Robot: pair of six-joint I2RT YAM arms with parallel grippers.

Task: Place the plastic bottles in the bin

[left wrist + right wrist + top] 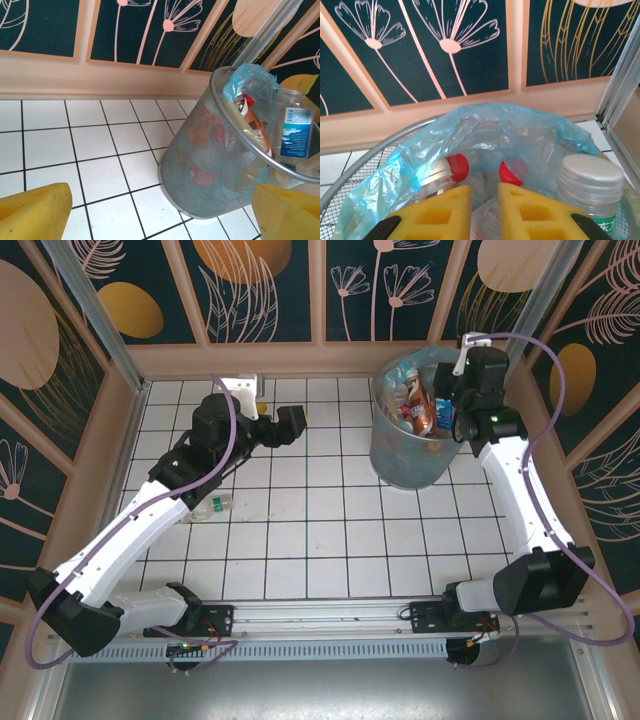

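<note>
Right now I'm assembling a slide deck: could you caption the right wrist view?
Right pincer poised above the bin, its blue liner cradling red-capped plastic bottles.

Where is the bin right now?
In the top view the bin stands at the far right of the tiled table, close to the back wall. The right gripper hangs just above its bag-lined opening.

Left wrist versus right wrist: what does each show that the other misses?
Left wrist: the outer mesh wall of the bin, a bottle's blue label at the rim, the left pincer wide open. Right wrist: two red bottle caps and a grey cap from above, the right pincer, pads close together. Both: the blue bag liner, the flowered wall panels.
</note>
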